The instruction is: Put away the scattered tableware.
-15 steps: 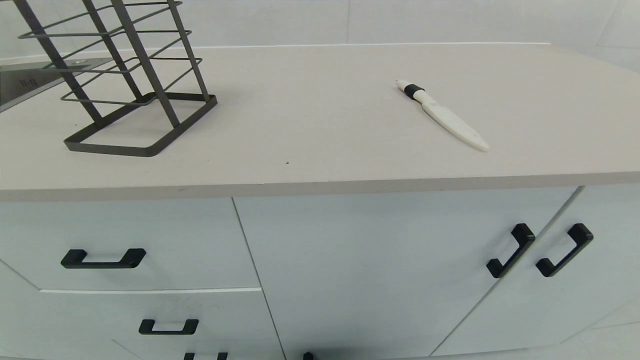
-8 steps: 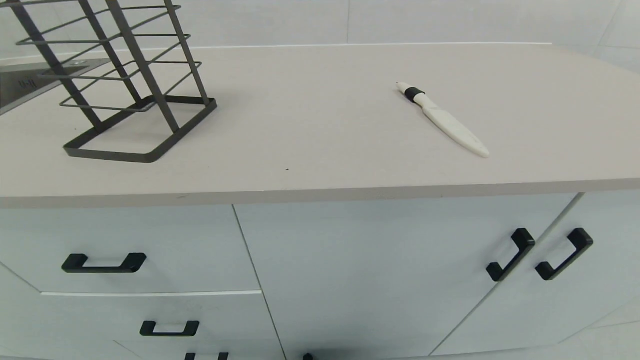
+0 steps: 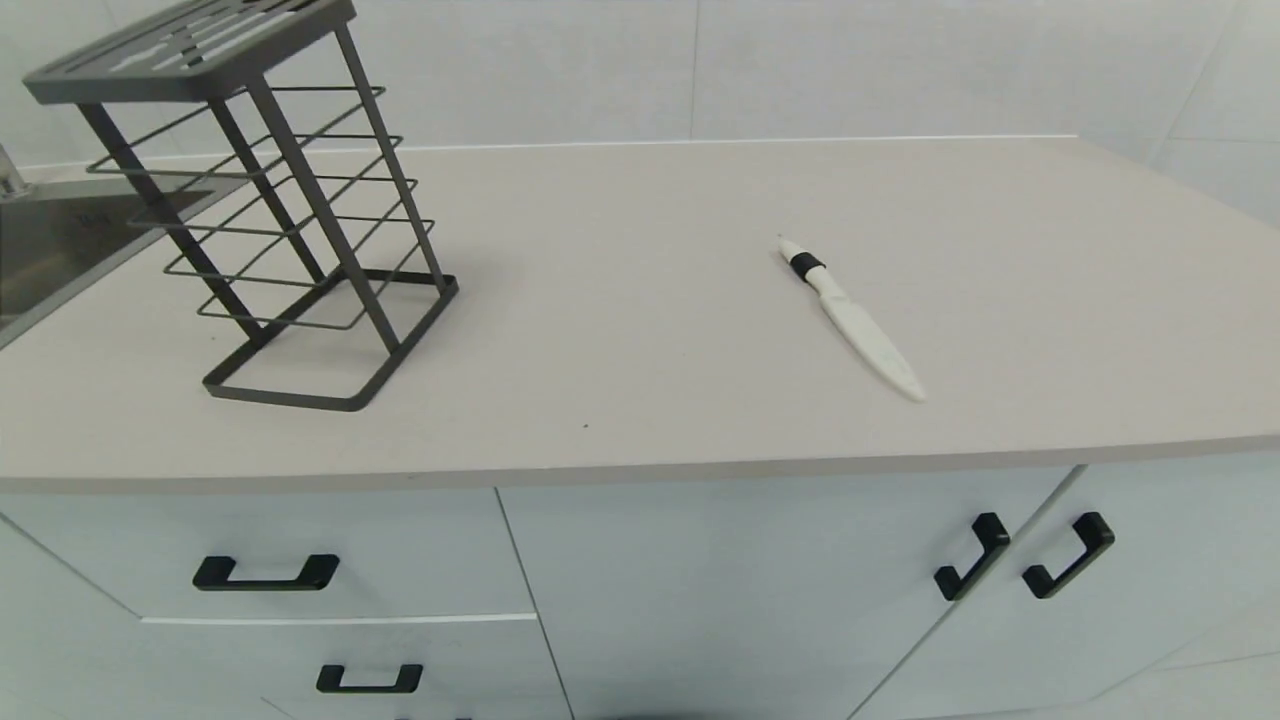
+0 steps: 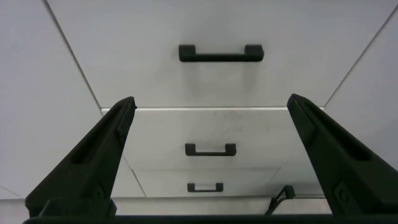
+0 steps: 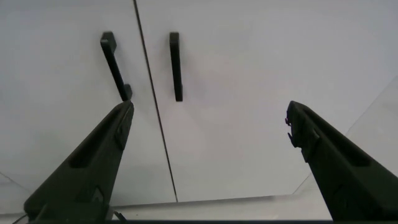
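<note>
A white knife (image 3: 850, 318) with a black band near its handle end lies flat on the beige countertop (image 3: 650, 300), right of centre, tip toward the front edge. A dark wire rack (image 3: 270, 200) with a slotted top stands at the left of the counter. My left gripper (image 4: 208, 112) is open, low down and facing the white drawer fronts (image 4: 217, 81). My right gripper (image 5: 208, 115) is open too, facing the cabinet doors (image 5: 249, 93) and their black handles. Neither holds anything.
A steel sink (image 3: 50, 240) sits at the counter's far left behind the rack. Below the counter are drawers with black handles (image 3: 265, 572) and two doors with angled handles (image 3: 1020, 555). A tiled wall backs the counter.
The head view has tilted up and shifted, so the counter, rack and knife sit lower in the picture and the rack's top now shows. The knife and rack themselves have not moved.
</note>
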Controlling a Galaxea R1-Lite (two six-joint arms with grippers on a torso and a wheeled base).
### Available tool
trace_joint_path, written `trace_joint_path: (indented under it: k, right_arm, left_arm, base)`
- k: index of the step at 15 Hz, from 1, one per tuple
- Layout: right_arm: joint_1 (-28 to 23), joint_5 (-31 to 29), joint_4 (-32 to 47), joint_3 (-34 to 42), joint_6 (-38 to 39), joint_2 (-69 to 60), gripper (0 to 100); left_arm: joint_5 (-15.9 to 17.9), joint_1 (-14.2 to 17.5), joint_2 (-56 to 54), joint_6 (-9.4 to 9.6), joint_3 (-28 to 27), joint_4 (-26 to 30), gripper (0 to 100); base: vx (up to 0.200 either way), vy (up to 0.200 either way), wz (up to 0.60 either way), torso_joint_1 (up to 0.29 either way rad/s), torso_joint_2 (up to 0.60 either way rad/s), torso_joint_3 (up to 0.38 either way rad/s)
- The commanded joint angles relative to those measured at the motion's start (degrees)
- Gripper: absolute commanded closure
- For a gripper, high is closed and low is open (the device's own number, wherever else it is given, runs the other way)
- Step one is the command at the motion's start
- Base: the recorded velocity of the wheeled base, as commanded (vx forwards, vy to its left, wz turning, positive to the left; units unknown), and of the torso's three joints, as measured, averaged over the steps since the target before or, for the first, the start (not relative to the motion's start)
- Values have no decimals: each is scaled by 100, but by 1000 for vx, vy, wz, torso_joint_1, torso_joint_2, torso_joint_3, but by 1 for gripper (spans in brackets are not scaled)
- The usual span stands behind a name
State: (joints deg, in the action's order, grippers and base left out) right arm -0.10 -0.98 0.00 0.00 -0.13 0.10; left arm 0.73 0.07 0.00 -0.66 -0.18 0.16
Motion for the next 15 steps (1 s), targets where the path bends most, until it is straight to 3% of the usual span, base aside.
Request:
trace_joint_path:
  k: [1,6,15]
  right_arm:
    - [1,1,0,0,-4,8,0]
    - [1,1,0,0,-4,-1,0]
    - [1,1,0,0,-4,-1,0]
  left_arm:
    - [-3,1,18,4,1,2,0]
    - [6,1,18,13,1,11,0]
    - [-3,1,18,4,1,2,0]
  base:
    - [0,0,0,251,-476,-217]
    - [0,0,0,153,-473,-209]
    - [0,0,0,325,-501,-237]
